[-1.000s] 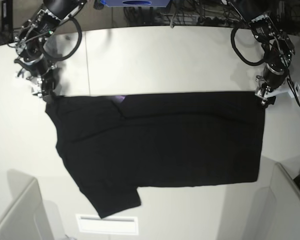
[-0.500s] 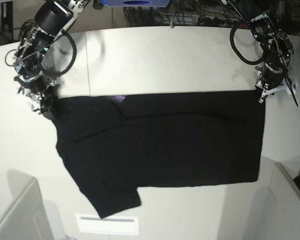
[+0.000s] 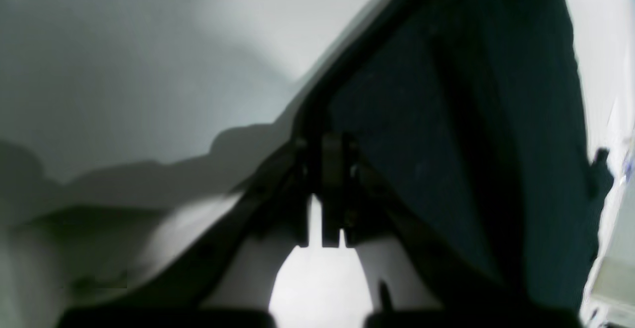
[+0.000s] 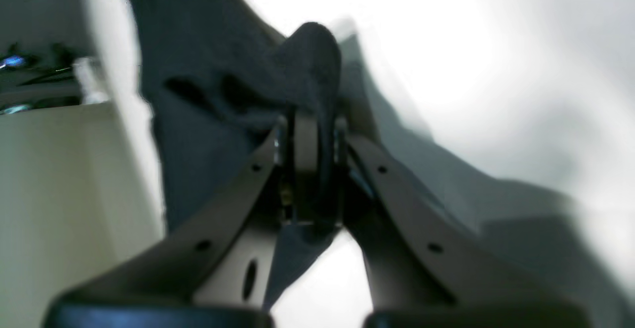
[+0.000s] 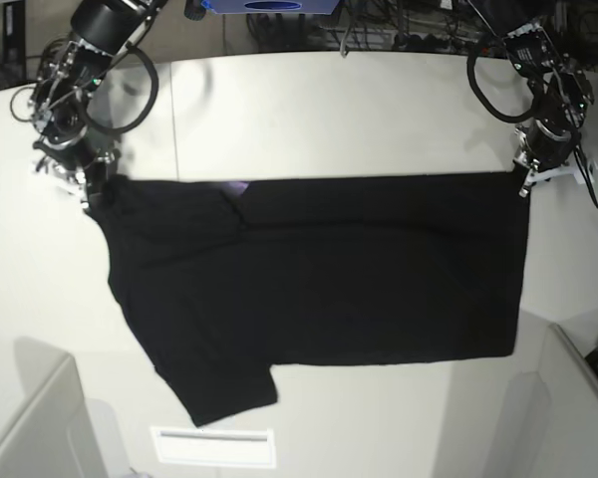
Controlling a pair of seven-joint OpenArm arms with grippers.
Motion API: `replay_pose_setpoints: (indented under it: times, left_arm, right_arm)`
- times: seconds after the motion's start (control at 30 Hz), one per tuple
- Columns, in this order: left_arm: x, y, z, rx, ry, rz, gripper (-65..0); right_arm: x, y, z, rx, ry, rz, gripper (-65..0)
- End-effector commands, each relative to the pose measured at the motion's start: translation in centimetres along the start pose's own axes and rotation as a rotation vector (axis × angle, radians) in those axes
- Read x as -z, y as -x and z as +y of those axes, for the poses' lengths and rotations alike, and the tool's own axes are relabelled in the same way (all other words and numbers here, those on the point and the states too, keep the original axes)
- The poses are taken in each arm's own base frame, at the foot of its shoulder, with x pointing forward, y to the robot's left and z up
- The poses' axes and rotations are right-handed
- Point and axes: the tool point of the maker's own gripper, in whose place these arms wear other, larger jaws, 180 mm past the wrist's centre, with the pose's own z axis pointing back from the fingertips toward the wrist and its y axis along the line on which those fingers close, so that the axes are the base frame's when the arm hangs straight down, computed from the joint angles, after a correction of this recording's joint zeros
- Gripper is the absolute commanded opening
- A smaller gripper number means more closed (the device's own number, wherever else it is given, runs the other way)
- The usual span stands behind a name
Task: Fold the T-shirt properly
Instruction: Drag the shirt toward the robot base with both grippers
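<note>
T-shirt (image 5: 319, 269): we see only in wrist views left gripper (image 3: 325, 169) and right gripper (image 4: 310, 134) clenched on cloth; top edge now sits higher than before.

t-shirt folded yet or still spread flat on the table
Folded once, not finished. The T-shirt lies as a wide black band with one sleeve sticking out at the near corner, a sliver of purple print showing.

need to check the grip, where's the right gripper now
Base view, far left: the right gripper is shut on the T-shirt's top left corner.
</note>
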Motion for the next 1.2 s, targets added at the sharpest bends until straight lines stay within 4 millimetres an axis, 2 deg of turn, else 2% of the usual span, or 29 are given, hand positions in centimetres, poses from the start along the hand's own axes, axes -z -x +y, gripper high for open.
replay_pose_setpoints:
  times: [0.0, 0.07, 0.13, 0.37, 0.53, 0.7, 0.8, 0.93, 1.17]
  left_arm:
    - [-0.6, -1.3, 0.2, 0.028, -0.004, -0.025, -65.0]
    - [-1.2, -1.1, 1.3, 0.062, -0.023, -0.013, -65.0]
    - [-1.7, -0.9, 1.6, 0.106, -0.016, -0.007, -65.0]
    - [-5.8, -0.7, 2.0, 0.261, -0.02, -0.028, -65.0]
    - [-7.5, 0.3, 3.8, 0.299, -0.064, 0.0, -65.0]
    - [-8.4, 1.2, 5.8, 0.309, -0.109, 0.035, -65.0]
    - [-8.8, 0.6, 5.5, 0.317, -0.107, 0.014, -65.0]
    - [-9.5, -0.9, 5.5, 0.314, -0.114, -0.03, -65.0]
    - [-9.8, -0.2, 6.5, 0.319, -0.138, -0.006, -65.0]
  right_arm:
    - [-0.6, 0.0, -1.1, 0.001, 0.038, -0.002, -65.0]
    - [-1.4, 0.1, -1.4, -0.022, 0.044, 0.002, -65.0]
    - [-2.3, 0.4, -1.7, -0.034, 0.053, 0.026, -65.0]
    - [-5.6, 1.0, -1.4, -0.125, 0.055, 0.062, -65.0]
    - [-7.7, 1.9, -2.1, -0.153, 0.077, 0.063, -65.0]
    - [-9.4, 2.5, -3.3, -0.173, 0.11, 0.066, -65.0]
    - [-10.5, 2.3, -2.9, -0.204, 0.11, 0.054, -65.0]
    - [-10.7, 2.3, -2.9, -0.21, 0.112, 0.054, -65.0]
    - [-11.3, 3.8, -4.6, -0.194, 0.152, 0.124, -65.0]
